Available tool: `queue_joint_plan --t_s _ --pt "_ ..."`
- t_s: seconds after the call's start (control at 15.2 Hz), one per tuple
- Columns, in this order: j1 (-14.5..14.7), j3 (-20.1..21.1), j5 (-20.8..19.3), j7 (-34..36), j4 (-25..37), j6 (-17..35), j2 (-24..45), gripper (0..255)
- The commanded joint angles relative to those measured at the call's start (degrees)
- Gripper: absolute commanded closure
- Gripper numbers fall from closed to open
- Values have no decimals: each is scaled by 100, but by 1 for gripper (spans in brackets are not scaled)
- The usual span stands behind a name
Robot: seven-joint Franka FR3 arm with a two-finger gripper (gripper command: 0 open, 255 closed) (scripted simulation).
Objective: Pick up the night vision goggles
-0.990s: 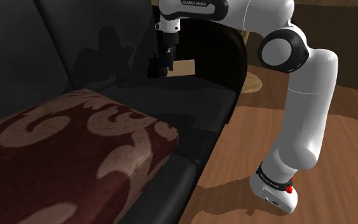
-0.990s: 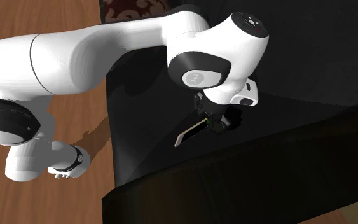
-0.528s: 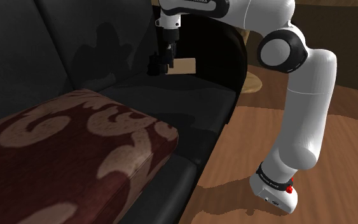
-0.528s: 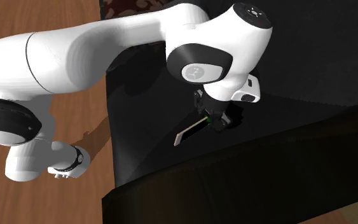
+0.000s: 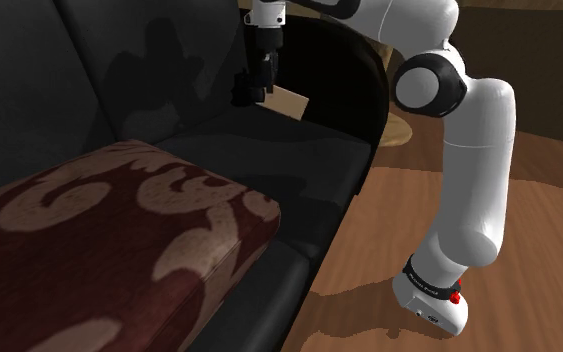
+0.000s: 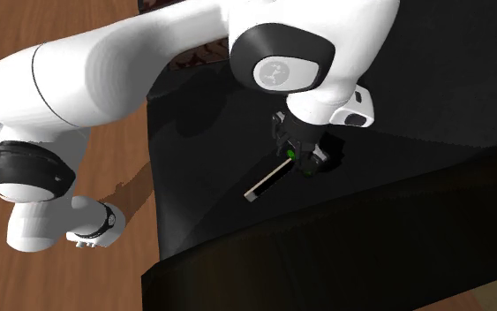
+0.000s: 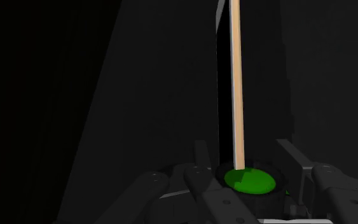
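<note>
Though black from shoulder, green-lensed goggles

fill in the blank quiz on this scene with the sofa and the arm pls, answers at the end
1. The hand is shut on the night vision goggles, whose lens is ___.
2. It holds them over the seat of a ___ sofa.
3. The arm is ___ with dark joints.
4. The floor beside the sofa is made of ___.
Missing words: green; black; white; wood.
</note>
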Motion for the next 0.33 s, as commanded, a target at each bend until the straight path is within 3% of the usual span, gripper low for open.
queue_joint_plan --t_s 0.0,0.13,0.26 --pt "-11 -2 7 -15 404 -251 151 255" --pt "-25 -4 16 -29 895 -541 352 255" --pt "-26 -3 16 -29 934 -563 368 255"
